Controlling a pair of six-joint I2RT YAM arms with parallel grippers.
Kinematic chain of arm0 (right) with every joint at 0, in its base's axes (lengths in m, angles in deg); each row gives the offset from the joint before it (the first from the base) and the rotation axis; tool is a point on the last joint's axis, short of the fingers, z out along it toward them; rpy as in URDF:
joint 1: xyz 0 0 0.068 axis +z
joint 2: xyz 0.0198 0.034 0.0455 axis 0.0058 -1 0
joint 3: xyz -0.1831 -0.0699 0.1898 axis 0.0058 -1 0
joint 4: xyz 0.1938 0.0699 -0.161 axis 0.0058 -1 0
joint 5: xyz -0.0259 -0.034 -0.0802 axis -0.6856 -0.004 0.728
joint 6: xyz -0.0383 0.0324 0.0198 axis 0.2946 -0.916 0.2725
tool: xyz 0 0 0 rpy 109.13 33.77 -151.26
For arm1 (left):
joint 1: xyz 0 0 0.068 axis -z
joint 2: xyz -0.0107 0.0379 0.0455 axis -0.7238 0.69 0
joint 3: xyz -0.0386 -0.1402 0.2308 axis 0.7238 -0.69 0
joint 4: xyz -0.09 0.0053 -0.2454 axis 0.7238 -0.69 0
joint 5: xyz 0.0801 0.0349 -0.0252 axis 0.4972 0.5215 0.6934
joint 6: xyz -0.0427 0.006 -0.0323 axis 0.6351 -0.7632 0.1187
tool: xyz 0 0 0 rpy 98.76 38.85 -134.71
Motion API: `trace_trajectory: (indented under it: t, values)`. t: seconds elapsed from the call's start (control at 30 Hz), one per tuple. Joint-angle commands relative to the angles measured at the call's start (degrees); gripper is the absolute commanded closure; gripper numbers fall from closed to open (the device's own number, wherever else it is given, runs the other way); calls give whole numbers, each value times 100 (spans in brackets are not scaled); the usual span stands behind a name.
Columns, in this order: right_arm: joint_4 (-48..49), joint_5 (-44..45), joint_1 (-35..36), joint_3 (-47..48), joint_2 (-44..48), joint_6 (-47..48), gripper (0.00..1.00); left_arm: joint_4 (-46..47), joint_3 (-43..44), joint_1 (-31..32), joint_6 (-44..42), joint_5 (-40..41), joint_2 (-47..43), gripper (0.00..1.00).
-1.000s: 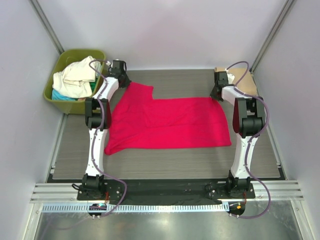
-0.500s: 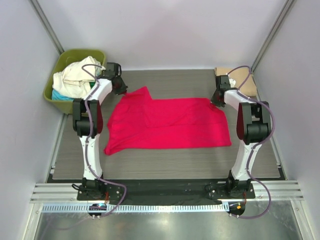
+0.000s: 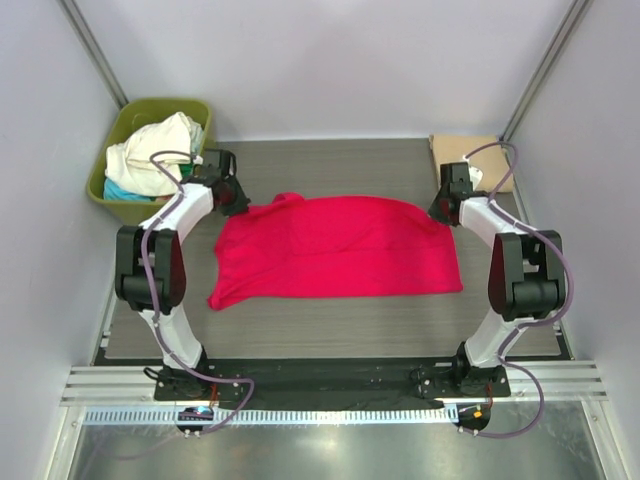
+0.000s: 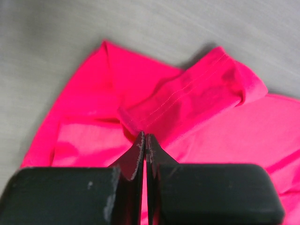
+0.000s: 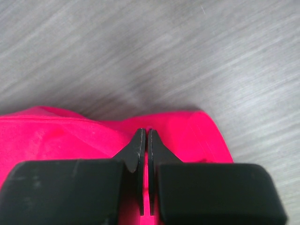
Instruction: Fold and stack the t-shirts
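STEP: you are folding the red t-shirt, which is lying spread between both jaws | GRIP: left gripper and right gripper are each clamping its far edge | NEXT: likely carrying both corners evenly toward the near hem.

Crimson t-shirt; olive tub; grey woodgrain table.

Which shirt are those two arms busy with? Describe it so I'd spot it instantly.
On the grey table, spread between the two arms, lies the red t-shirt, its far corners pinched by the left claw and right claw. It is the only crimson cloth; the pale clothes sit heaped in the green tub.
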Motion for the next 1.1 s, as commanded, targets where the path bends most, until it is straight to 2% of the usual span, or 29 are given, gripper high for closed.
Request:
trace_trajectory:
  t: [0.0, 0.1, 0.47, 1.07]
  values:
    - [152, 113, 32, -260, 424, -36, 99, 30, -416, 128, 13, 86, -712, 100]
    - [161, 113, 23, -453, 644, -80, 99, -136, -646, 198, -13, 410, -968, 100]
    - [126, 254, -39, -1016, 1435, -115, 99, -558, -1542, 330, 31, 789, -2382, 100]
    - [38, 306, -241, -1579, 1910, -220, 99, -989, -2342, 524, 101, 1132, -3526, 100]
